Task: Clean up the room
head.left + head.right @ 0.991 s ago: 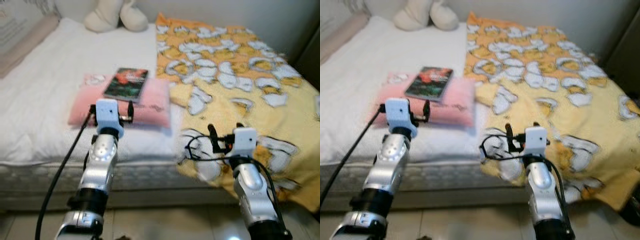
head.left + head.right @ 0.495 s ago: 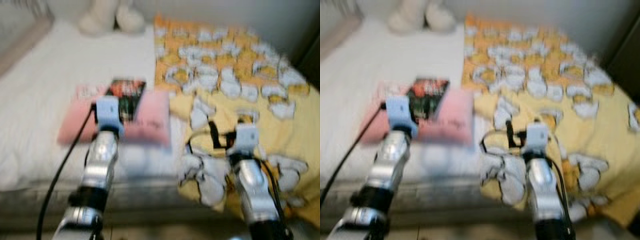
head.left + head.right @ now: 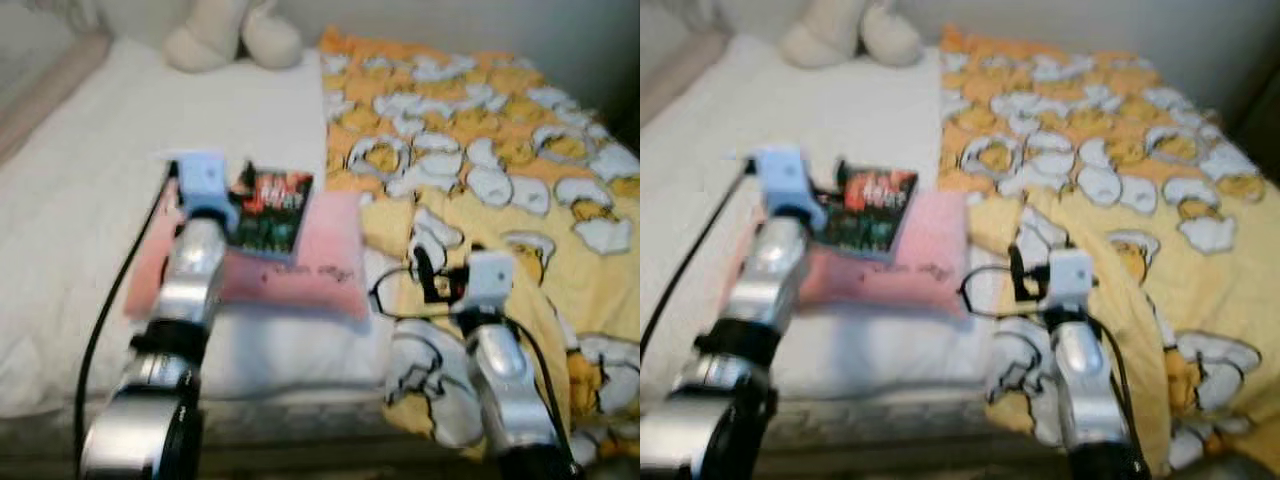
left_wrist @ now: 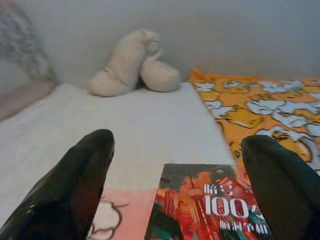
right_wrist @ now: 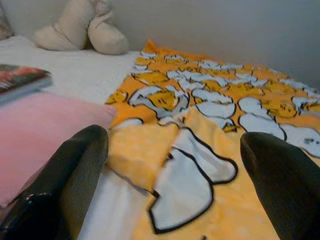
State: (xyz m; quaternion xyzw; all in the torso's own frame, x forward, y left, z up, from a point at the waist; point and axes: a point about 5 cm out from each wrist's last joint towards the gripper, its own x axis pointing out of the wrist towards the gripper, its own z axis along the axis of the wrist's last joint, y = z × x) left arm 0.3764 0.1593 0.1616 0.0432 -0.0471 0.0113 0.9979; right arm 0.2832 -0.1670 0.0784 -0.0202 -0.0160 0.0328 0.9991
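A book [image 3: 268, 210] with a red and green cover lies on a pink pillow [image 3: 310, 268] on the white bed [image 3: 90, 190]. My left gripper [image 3: 212, 166] reaches over the pillow at the book's left edge, open, with the book [image 4: 210, 210] just ahead between its fingers [image 4: 85, 170]. My right gripper [image 3: 447, 263] hovers open over the near edge of a yellow blanket [image 3: 480, 130] printed with white ducks, and holds nothing. The rumpled blanket edge [image 5: 170, 165] lies right before its fingers [image 5: 75, 170].
A cream plush toy [image 3: 232, 35] sits at the head of the bed against the wall. A beige padded edge [image 3: 45, 75] runs along the bed's left side. The blanket covers the right half of the bed and hangs over the near mattress edge [image 3: 300, 415].
The camera has come closer to the bed. My left arm has stretched forward from the pillow's near edge to beside the book. The right gripper stays over the blanket's edge.
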